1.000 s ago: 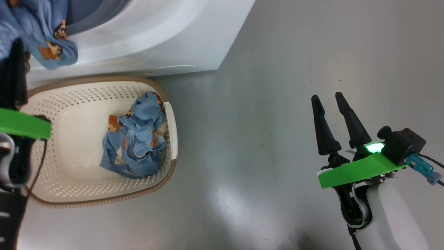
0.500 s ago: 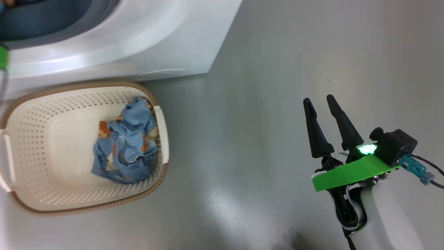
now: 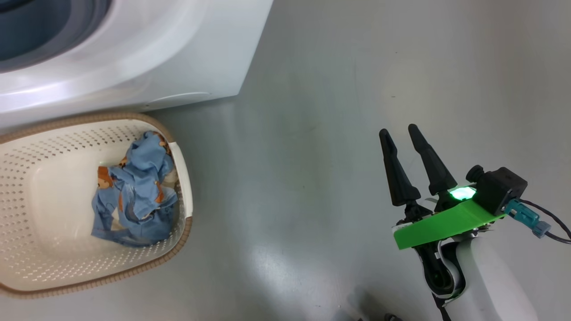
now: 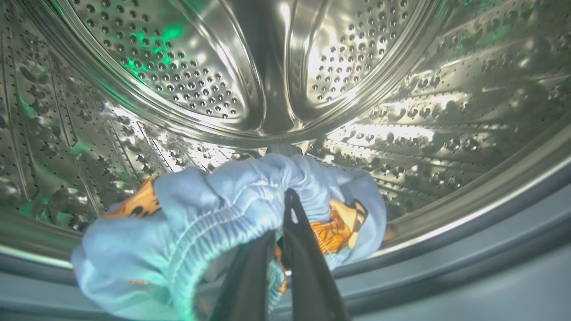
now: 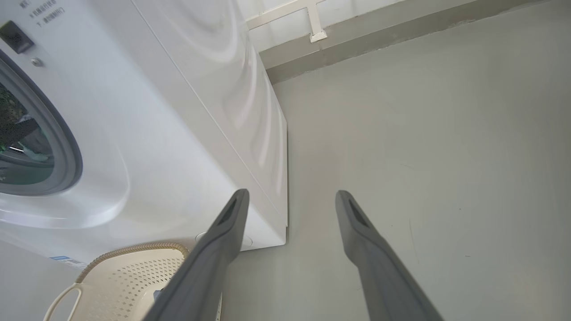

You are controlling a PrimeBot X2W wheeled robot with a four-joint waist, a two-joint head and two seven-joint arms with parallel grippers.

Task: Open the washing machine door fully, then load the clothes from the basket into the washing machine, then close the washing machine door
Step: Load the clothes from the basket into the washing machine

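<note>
Holding a garment (image 4: 214,209) inside the drum (image 4: 178,89), left fingers (image 4: 303,249) pinched on it — I'd release farther in, past the gasket (image 4: 446,267); right fingers (image 3: 395,169) wide.

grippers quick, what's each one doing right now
left gripper: shut on a light-blue garment, inside the washing machine drum
right gripper: open, holding nothing, above the floor

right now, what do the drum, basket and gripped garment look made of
Drum: seemingly polished steel, mirror glare and punched holes. Basket: matte cream plastic, moulded perforations; brown rim looks woven, possibly moulded. Garment: soft light-blue fabric, gathered stitched hem.
</note>
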